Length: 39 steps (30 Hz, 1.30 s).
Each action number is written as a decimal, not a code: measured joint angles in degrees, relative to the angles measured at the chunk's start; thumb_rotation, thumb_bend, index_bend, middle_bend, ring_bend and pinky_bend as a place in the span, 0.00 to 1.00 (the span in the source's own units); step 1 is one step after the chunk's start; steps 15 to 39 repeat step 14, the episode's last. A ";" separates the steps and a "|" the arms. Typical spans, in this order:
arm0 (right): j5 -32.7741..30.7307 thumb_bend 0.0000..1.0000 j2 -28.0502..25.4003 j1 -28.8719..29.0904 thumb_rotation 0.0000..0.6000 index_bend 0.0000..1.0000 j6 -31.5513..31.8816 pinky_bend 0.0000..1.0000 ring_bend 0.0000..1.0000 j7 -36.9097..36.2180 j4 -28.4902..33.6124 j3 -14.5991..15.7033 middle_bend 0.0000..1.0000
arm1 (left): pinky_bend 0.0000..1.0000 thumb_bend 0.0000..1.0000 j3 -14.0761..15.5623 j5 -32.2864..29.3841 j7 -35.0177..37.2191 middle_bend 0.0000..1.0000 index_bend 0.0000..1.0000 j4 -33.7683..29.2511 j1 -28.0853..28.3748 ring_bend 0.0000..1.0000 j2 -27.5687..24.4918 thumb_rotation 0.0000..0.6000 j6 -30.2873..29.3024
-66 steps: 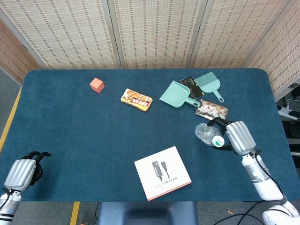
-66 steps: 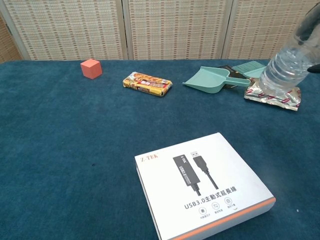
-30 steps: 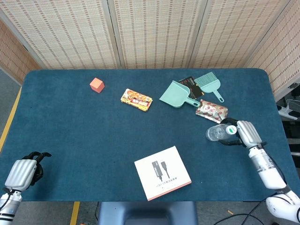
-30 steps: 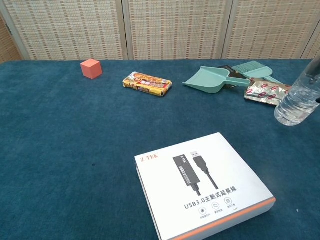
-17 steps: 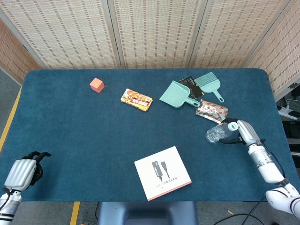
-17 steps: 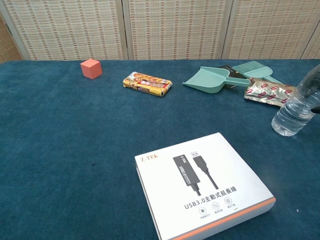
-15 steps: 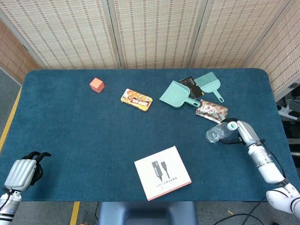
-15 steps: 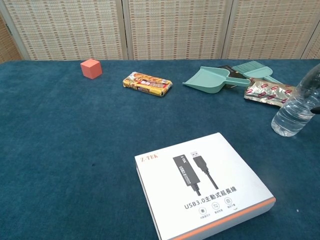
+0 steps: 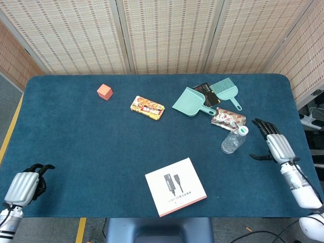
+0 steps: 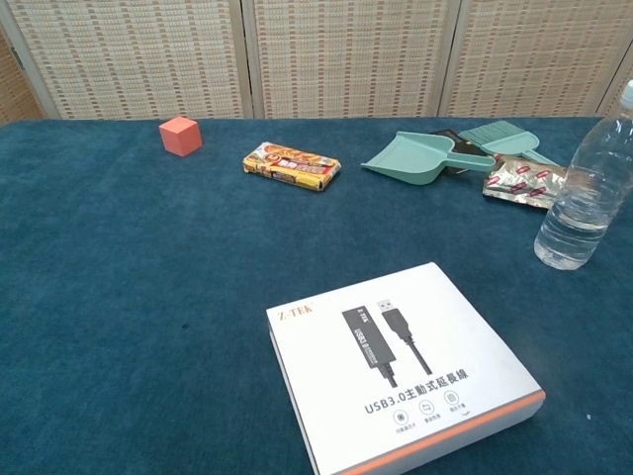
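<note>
A clear water bottle (image 9: 233, 140) with a green-and-white cap stands upright on the blue table (image 9: 101, 147), also seen as the bottle (image 10: 587, 188) at the right of the chest view. My right hand (image 9: 274, 142) hovers just right of it, fingers spread, holding nothing. My left hand (image 9: 24, 186) sits at the table's near left corner with fingers curled in, empty. Neither hand shows in the chest view.
A white USB-cable box (image 9: 175, 186) lies near the front edge. Behind the bottle are a silver snack pouch (image 9: 229, 118), a teal dustpan (image 9: 191, 102) and brush (image 9: 226, 91). A yellow snack pack (image 9: 147, 107) and an orange cube (image 9: 104, 91) lie further left.
My right hand lowered the bottle to the table, stood it upright, let go and drew back to the right with fingers spread. The left hand has not moved.
</note>
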State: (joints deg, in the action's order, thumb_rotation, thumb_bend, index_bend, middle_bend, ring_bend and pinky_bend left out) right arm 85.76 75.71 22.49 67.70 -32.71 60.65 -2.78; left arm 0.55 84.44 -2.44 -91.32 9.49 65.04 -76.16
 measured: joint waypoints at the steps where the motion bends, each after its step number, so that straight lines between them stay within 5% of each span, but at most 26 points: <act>1: -0.30 0.05 -0.63 -0.68 1.00 0.00 0.76 0.00 0.00 1.84 1.13 -0.02 0.00 | 0.40 0.46 -0.04 -0.17 -0.03 0.36 0.30 0.06 0.01 0.25 0.02 1.00 0.08; 14: -8.69 0.05 -8.40 -10.97 1.00 0.00 13.10 0.05 0.00 46.59 30.06 0.74 0.00 | 0.40 0.46 -0.22 -0.61 -0.82 0.36 0.30 0.38 0.22 0.25 0.40 1.00 0.52; 39: -8.69 0.05 -8.40 -10.97 1.00 0.00 13.10 0.05 0.00 46.59 30.06 0.74 0.00 | 0.40 0.46 -0.22 -0.61 -0.82 0.36 0.30 0.38 0.22 0.25 0.40 1.00 0.52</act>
